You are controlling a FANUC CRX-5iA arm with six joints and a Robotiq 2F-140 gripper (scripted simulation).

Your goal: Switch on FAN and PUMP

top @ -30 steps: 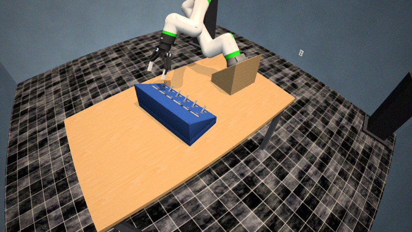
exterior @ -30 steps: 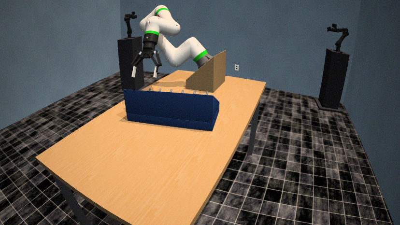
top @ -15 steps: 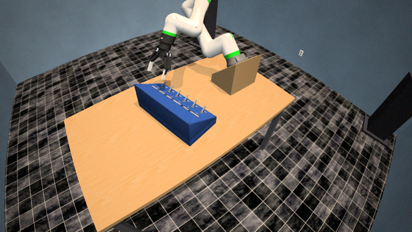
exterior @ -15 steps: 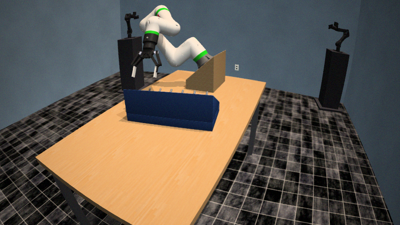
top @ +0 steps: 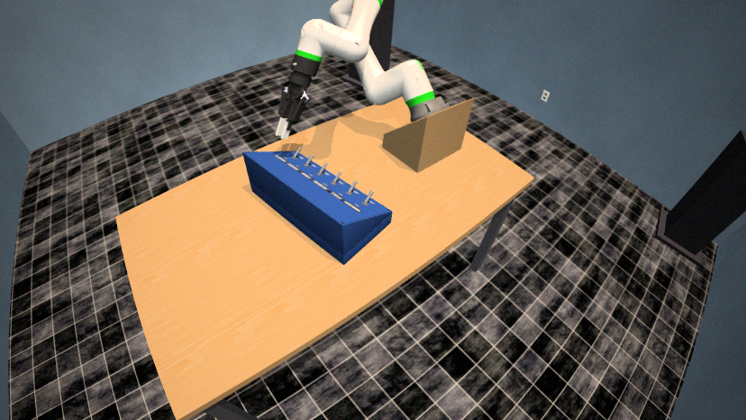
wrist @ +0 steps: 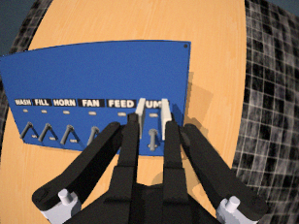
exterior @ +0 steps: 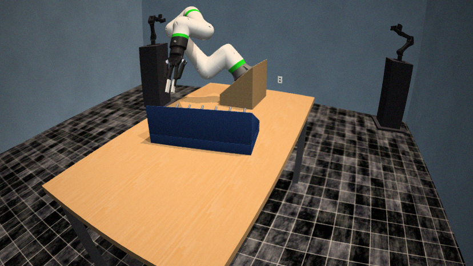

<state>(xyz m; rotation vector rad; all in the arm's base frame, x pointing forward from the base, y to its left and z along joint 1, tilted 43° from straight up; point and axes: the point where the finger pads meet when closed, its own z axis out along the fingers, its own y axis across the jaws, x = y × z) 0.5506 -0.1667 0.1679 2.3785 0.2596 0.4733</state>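
six toggle levers stand in a row along the sloped face of the blue console [top: 313, 208], which sits on the table [top: 208, 292]. in the wrist view we read the labels as wash, fill, horn, fan, feed and a last one partly covered that we take for pump. the fan switch [wrist: 94, 134] is fourth in that row and the pump switch [wrist: 152, 139] is at the end nearest the console's edge. we cannot tell from these views which way any lever is thrown.

our gripper [wrist: 152, 111] hangs in the air above the pump end of the console, pointing down at it. its fingers [exterior: 167, 85] are drawn nearly together with only a narrow gap left, and nothing sits between them. in the wrist view the pump lever shows in that gap, but the outside view puts the fingertips well above the levers, touching none of them.

behind the console stands a brown wedge-shaped box [top: 428, 138], and the arm [top: 386, 77] rises from behind it. we see only its outer walls, so we cannot tell whether anything is in it. the console looks closed all round.

two dark pedestals [exterior: 393, 92] stand on the tiled floor [exterior: 347, 198], one at each side of the room.
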